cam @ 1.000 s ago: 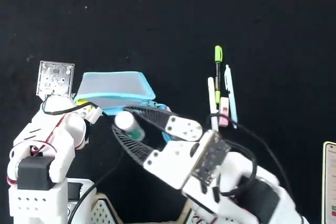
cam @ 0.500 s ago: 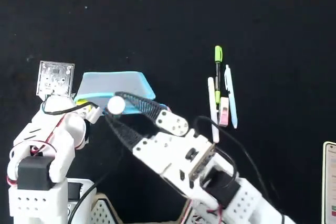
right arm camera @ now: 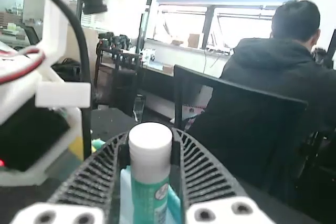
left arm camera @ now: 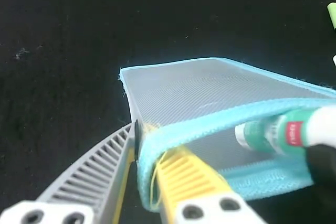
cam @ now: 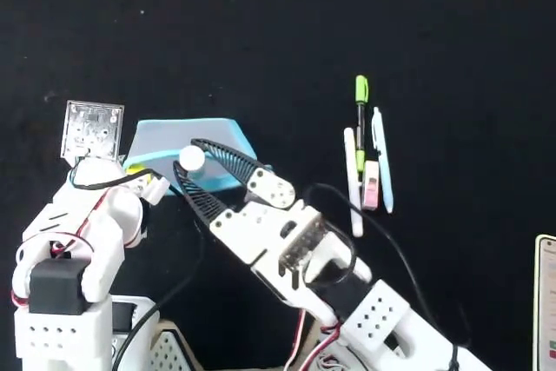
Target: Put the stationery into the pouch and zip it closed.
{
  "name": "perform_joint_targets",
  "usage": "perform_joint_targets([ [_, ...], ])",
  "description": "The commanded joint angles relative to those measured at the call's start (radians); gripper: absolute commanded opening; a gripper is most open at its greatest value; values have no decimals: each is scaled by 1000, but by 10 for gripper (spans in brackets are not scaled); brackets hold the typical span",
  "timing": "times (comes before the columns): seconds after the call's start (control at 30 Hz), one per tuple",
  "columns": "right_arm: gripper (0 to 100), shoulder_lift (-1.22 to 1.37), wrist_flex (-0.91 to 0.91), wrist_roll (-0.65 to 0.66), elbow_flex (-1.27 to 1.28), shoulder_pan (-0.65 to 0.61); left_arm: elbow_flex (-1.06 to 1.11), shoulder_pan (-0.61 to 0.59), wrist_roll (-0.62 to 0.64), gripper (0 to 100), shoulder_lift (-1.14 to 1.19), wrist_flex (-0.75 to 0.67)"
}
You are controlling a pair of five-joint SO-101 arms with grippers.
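While the right gripper [cam: 186,161] has its two black ribbed fingers closed round a glue stick [right arm camera: 150,153], gripping the white cap with the green barrel poking out toward the pouch, it holds the stick at the mouth of the blue pouch [left arm camera: 210,93]; from where I stand the barrel end looks just past the rim, though I cannot tell how deep it sits. The stick seems pointed that way so it can slide in lengthwise rather than catch crosswise on the opening.

The left gripper [left arm camera: 140,174] is clamped on the near rim of the pouch, yellow finger inside and grey finger outside, with the blue edge pinched between them; I take that as the reason the mouth stands open at all, since the mesh sides would likely sag together if let go.

The pouch lies toward the left edge of the table [cam: 278,49], its closed end pointing at the far edge; there is bare black cloth beyond it, so it has room to be pushed.

The pens [cam: 380,158] lie well apart, right of the middle, side by side and pointing toward the far edge, a green marker [cam: 361,91] furthest out; open table lies all round them, though the right arm's body crosses the near side between pouch and pens.
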Motion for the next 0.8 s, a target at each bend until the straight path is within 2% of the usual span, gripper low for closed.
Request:
perform_joint_targets([
  [0.0, 12, 18, -2, -6, -8, 15, -10, -7, -9, 30, -6, -2],
  [0.1, 42, 16, 132, -6, -51, -8, -10, -8, -9, 30, -6, -2],
  [0.27, 197, 16, 519, -6, -217, -84, -10, -10, -9, 30, -6, -3],
  [0.37, 198, 16, 663, -6, -311, -110, -10, -10, -9, 30, -6, -3],
  [0.5, 198, 15, 749, -6, -426, -95, -10, -10, -9, 30, -6, 0],
  [0.63, 198, 15, 898, -6, -564, 8, -10, -10, -9, 30, -6, 0],
  [0.77, 198, 24, 1096, -8, -720, 229, -10, -10, -9, 30, -6, 2],
])
